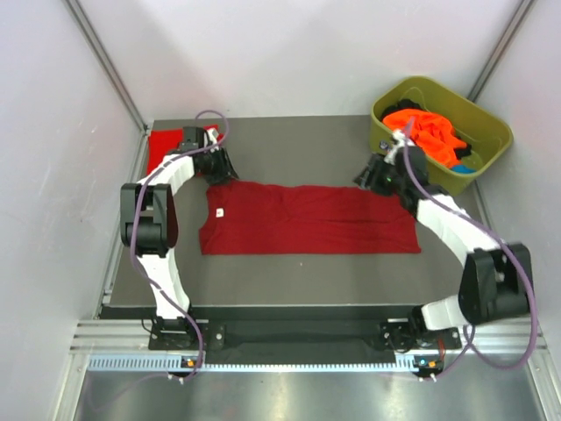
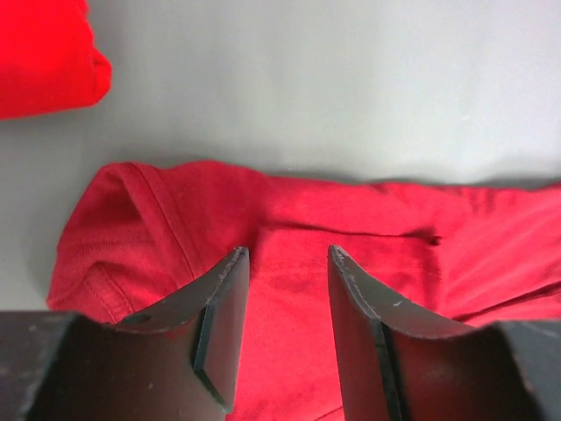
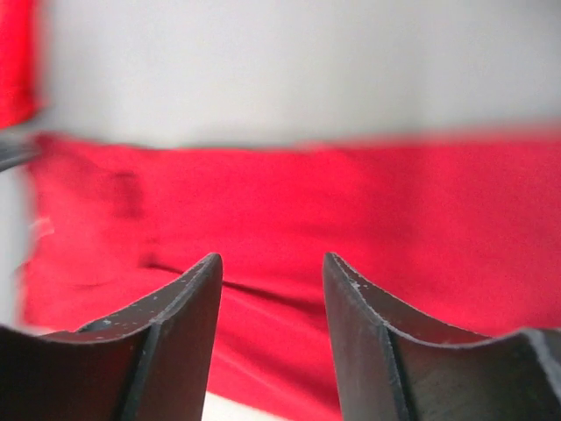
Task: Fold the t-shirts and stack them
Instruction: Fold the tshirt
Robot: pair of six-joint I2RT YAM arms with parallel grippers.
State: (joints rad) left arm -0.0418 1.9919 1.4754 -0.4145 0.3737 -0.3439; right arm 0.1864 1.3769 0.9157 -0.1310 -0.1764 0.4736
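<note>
Since crimson t-shirt (image 1: 307, 219) looks light, limp, lying flat on counter (image 1: 298, 149), pinch far edge near both ends; left jaws, right jaws spread, empty.

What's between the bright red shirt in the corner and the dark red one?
Just a strip of bare grey table, clear in the left wrist view; from above, the left arm hides it.
</note>
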